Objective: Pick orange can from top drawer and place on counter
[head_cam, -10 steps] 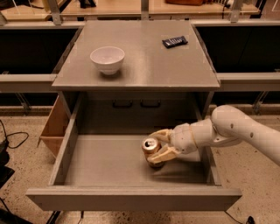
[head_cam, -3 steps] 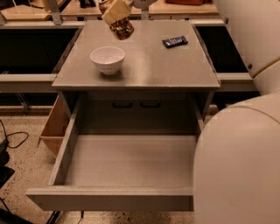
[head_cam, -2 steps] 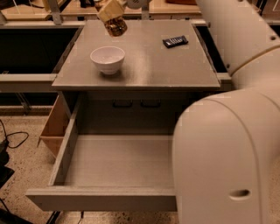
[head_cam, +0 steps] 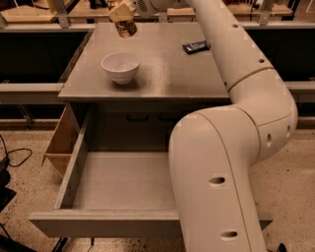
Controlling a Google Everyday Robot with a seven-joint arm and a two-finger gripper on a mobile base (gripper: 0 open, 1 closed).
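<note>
Our hand (head_cam: 123, 15) is at the top of the view, over the back left part of the bench (head_cam: 167, 74). It is pinching the can (head_cam: 127, 28), with the fingers pressed against the can's upper part. The can hangs tilted below the hand, its orange-brown side towards us. It sits behind the bowl (head_cam: 120, 66) and apart from it. Its lower end does not touch the bench.

The white bowl stands upright on the left half of the bench, near the front edge. A small black object (head_cam: 196, 47) lies flat on the right half, towards the back, well apart from bowl and can.

Below the bench the drawer (head_cam: 106, 224) is pulled far out, and we see only its bare grey floor and low walls. Our arm (head_cam: 221, 172) fills the right of the view. It rises in front of the drawer's right side, bends at a wide elbow and reaches back over the bench to the hand. A wooden box (head_cam: 61, 142) stands on the speckled floor just left of the drawer.
</note>
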